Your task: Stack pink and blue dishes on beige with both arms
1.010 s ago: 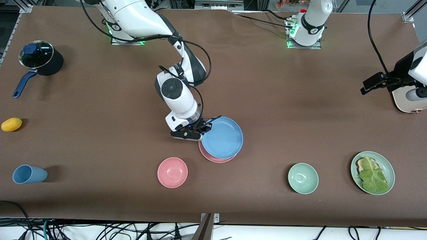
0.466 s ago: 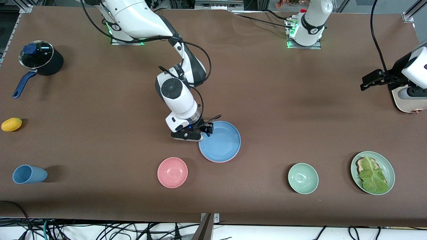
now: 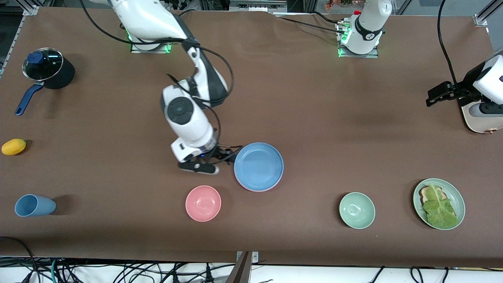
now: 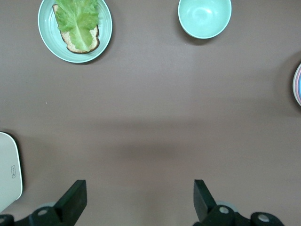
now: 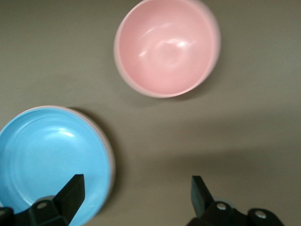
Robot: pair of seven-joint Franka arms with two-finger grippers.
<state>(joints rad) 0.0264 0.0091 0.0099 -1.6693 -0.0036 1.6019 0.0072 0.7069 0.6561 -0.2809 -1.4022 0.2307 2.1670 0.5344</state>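
Observation:
The blue plate lies on top of the pink plate, of which only a thin rim shows. In the right wrist view the blue plate has that pink rim round it. My right gripper is open and empty beside the stack, toward the right arm's end; one fingertip hangs over the blue plate's edge. My left gripper waits open and empty over bare table at the left arm's end, its own view showing nothing between the fingers. No beige plate is in view.
A pink bowl sits nearer the camera than the stack. A pale green bowl and a green plate with lettuce on toast lie nearer still. A cream flat thing lies under the left arm. Blue cup, yellow fruit, lidded pot.
The blue plate came down onto the pink plate. My right gripper let go of it and drew back toward the right arm's end. The left arm barely shifted.

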